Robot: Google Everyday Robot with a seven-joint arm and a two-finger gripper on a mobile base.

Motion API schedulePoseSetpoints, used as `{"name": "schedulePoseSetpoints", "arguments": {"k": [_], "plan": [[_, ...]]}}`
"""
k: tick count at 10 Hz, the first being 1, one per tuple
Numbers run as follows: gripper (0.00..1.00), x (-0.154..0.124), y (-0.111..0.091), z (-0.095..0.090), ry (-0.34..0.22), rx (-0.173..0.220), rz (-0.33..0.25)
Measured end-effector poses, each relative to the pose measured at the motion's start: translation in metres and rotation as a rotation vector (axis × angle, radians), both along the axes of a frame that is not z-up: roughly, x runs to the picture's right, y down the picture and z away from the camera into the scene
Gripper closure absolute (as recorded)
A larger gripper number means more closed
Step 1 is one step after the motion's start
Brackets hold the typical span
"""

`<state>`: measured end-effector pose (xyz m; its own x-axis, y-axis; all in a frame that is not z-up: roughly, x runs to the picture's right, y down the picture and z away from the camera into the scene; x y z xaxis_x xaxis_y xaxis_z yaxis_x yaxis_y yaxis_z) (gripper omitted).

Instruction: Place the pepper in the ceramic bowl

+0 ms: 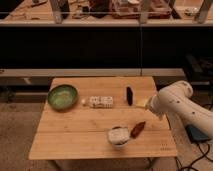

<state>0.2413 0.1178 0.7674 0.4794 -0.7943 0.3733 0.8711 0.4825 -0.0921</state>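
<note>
The pepper (pixel 138 128) is small, reddish-brown and tapered. It lies on the wooden table (pixel 85 140) at the front right, just right of a small white bowl (pixel 119 135). The green ceramic bowl (pixel 62 96) stands at the table's far left, empty as far as I can see. My white arm (pixel 176 102) reaches in from the right. My gripper (pixel 143 103) is at the table's right side, behind the pepper and apart from it, beside a dark elongated item (pixel 129 95).
A white patterned bottle with a white cap lies mid-table between the green bowl and the dark item. A dark shelf front and a counter with clutter stand behind the table. The floor lies around the table edges.
</note>
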Motion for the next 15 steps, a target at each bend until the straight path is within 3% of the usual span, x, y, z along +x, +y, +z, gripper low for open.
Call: {"name": "schedulePoseSetpoints", "arguments": {"k": [1,3,5,7,8,10,15], "plan": [[0.2,0.001,0.001,-0.001,0.008,-0.006,-0.006],[0.2,-0.005,0.016,-0.008,0.041,-0.054,0.001],[0.2,-0.015,0.036,-0.016,0.101,-0.12,0.046],[0.2,-0.03,0.052,-0.019,0.114,-0.17,0.101],[0.2,-0.051,0.063,-0.014,0.077,-0.212,0.139],[0.2,-0.067,0.069,0.001,0.019,-0.234,0.171],[0.21,-0.046,0.081,0.042,0.005,-0.286,0.189]]}}
